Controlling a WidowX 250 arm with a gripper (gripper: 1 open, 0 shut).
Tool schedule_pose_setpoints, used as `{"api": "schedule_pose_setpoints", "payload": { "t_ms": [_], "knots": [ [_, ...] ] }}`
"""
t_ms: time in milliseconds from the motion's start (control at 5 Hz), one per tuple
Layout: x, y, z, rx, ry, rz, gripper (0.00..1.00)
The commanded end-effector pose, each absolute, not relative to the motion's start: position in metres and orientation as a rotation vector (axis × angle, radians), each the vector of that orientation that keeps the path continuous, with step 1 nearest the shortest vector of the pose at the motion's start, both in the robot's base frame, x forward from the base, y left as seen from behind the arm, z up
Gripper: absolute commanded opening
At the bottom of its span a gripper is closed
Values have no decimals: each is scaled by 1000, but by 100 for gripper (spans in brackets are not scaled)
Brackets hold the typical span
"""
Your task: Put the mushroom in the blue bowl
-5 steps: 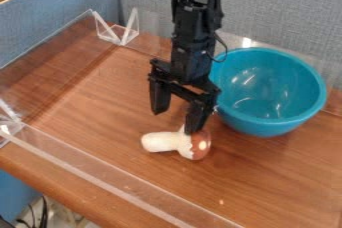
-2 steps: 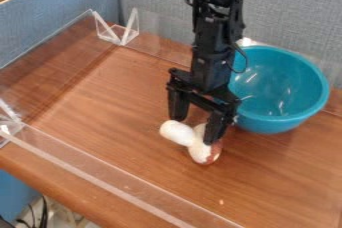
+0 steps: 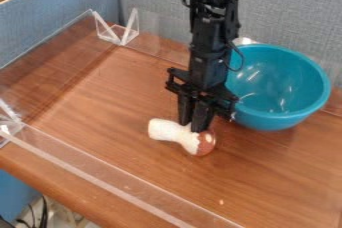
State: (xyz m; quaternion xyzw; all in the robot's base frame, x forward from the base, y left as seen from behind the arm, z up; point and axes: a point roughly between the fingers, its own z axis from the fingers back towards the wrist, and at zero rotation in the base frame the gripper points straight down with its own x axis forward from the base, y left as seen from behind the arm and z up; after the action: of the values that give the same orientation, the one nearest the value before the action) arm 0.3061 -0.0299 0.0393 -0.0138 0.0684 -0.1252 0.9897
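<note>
One arm (image 3: pixel 203 47) stands vertical, jaws narrowed over the mushroom (image 3: pixel 182 136).

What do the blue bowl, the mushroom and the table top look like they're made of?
Blue bowl: likely glossy plastic, with bright highlights inside. Mushroom: probably plastic or rubber toy, smooth cream stem, shiny brown cap. Table: wood or wood-look laminate, with visible grain and a slight sheen.

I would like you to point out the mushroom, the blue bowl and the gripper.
mushroom (image 3: pixel 177 133), camera view, on its cream stem lying on the table.
blue bowl (image 3: pixel 299 108), camera view, on its outer right wall.
gripper (image 3: pixel 198 124), camera view, between its fingertips, just above the mushroom.
</note>
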Motion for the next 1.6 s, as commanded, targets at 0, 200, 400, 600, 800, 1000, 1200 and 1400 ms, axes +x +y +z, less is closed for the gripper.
{"api": "schedule_pose_setpoints", "payload": {
  "t_ms": [0, 200, 400, 600, 800, 1000, 1200, 1400],
  "knots": [
    [309, -29, 41, -18, 105, -220, 0],
    [304, -35, 33, -16, 113, -204, 0],
    [309, -39, 46, -18, 119, -155, 0],
    [313, -42, 59, -18, 126, -108, 0],
    [305, -40, 58, -12, 133, -155, 0],
    [297, -38, 58, -6, 140, -202, 0],
    [303, -28, 54, -2, 146, -224, 0],
    [292, -21, 64, -1, 152, -228, 0]
  ]
}}
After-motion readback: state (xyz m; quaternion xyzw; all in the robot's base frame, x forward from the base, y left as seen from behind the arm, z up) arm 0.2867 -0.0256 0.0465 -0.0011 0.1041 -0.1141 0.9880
